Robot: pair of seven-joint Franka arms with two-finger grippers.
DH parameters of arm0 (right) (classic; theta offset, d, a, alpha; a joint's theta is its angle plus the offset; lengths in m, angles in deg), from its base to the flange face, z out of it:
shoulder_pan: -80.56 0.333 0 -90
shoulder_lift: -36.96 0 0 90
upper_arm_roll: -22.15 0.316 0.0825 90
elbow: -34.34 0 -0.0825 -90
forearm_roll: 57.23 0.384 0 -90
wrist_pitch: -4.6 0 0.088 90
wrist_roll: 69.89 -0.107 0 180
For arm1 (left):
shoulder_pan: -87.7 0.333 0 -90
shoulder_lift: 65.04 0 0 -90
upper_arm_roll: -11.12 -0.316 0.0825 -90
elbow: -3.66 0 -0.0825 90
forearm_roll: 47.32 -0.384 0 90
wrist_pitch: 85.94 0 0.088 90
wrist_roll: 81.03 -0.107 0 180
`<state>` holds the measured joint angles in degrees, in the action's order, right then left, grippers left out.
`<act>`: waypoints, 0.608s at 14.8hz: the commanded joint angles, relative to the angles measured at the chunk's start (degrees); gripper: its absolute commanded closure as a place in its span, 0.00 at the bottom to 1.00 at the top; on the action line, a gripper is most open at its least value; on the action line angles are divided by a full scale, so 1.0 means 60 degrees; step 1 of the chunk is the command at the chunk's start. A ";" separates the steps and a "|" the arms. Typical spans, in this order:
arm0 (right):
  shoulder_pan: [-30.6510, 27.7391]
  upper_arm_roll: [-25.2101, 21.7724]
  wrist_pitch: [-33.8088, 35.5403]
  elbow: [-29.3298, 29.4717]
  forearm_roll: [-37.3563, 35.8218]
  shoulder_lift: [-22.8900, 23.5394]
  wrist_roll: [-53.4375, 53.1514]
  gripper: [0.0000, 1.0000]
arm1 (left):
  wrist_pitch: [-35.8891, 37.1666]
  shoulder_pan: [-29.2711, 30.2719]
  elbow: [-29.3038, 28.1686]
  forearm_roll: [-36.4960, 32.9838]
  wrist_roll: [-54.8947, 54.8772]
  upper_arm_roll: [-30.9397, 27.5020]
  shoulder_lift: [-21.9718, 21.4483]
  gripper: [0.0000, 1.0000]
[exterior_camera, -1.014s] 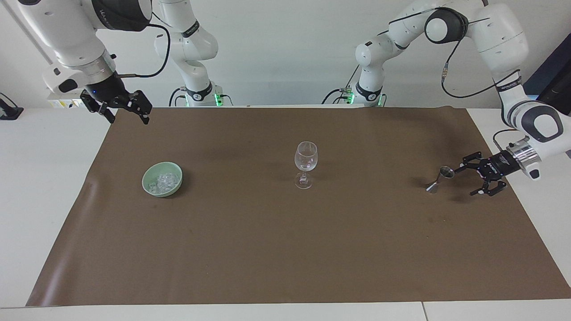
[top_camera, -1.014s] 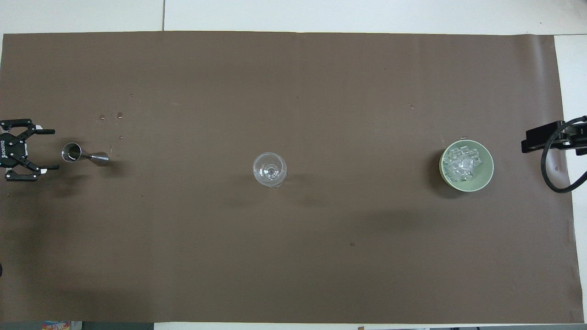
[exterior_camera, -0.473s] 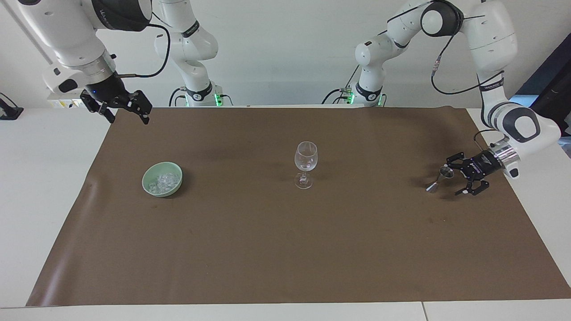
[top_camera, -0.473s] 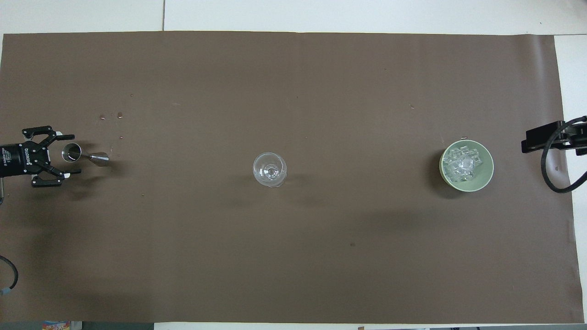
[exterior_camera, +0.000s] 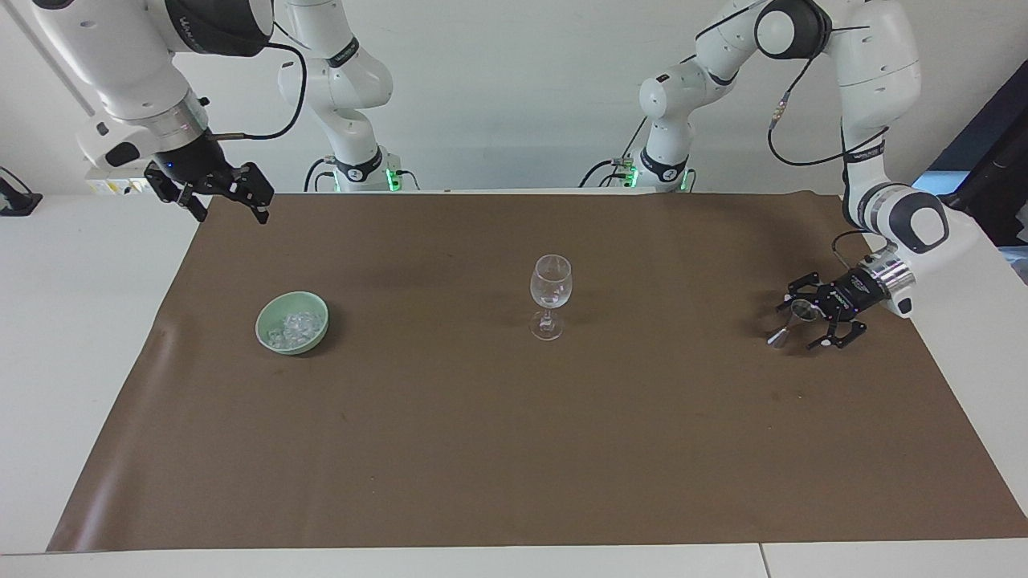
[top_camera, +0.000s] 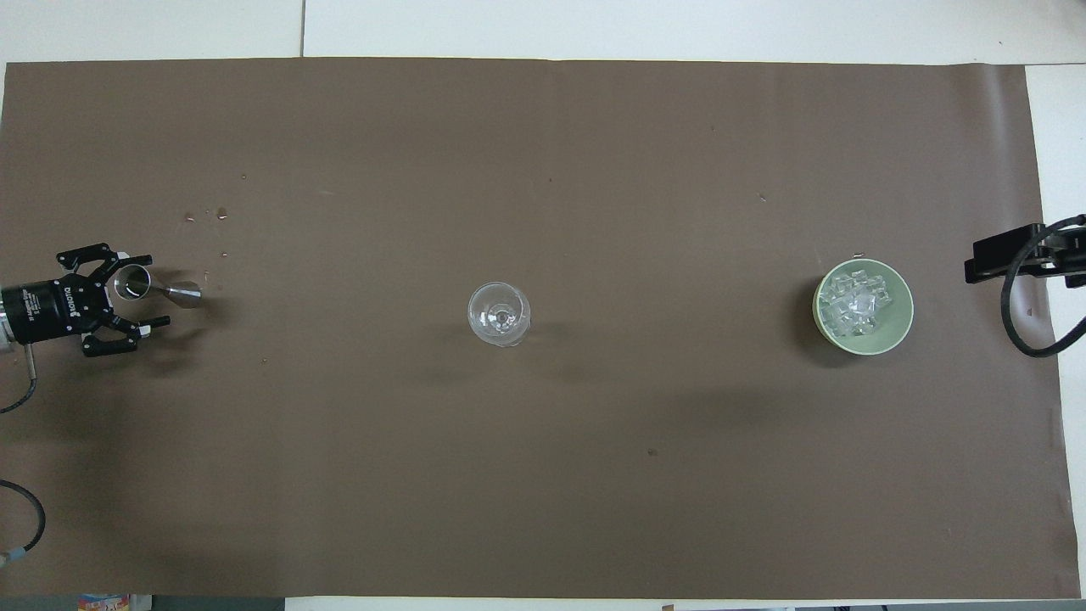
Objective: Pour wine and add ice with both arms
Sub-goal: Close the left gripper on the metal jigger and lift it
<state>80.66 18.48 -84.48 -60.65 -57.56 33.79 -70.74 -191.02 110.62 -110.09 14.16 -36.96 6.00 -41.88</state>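
Note:
An empty wine glass (exterior_camera: pixel 551 295) (top_camera: pixel 500 314) stands upright at the middle of the brown mat. Toward the right arm's end sits a pale green bowl (exterior_camera: pixel 266 331) (top_camera: pixel 901 333) holding the ice (exterior_camera: pixel 295 324) (top_camera: pixel 855 304). A small metal jigger (exterior_camera: pixel 782 331) (top_camera: pixel 183 294) stands toward the left arm's end. My left gripper (exterior_camera: pixel 799 325) (top_camera: pixel 157 290) is low and open, one finger on each side of the jigger's upper cup. I cannot tell whether the jigger holds wine. My right gripper (exterior_camera: pixel 227 210) (top_camera: pixel 1006 255) waits open, raised over the mat's right edge, with nothing in it.
The brown mat (exterior_camera: pixel 514 449) covers most of the white table (exterior_camera: pixel 80 337). A few small droplets (top_camera: pixel 212 215) mark the mat just farther from the robots than the jigger. A black cable (top_camera: pixel 1022 339) hangs from the right arm beside the bowl.
My left gripper has slid in toward the table's middle until its open fingers reach around the jigger's cup. The right arm, the glass and the bowl have not moved.

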 commanded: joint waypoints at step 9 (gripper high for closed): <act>-0.0105 0.0041 -0.0007 -0.0120 0.0142 -0.0103 -0.0049 0.00 | -0.0401 -0.0084 -0.0685 0.0724 -0.0198 0.0004 -0.0476 0.00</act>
<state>80.66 18.48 -84.48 -60.65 -57.56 33.79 -70.74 -191.69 110.53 -111.38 17.01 -37.10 6.09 -42.42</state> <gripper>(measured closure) 0.000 0.000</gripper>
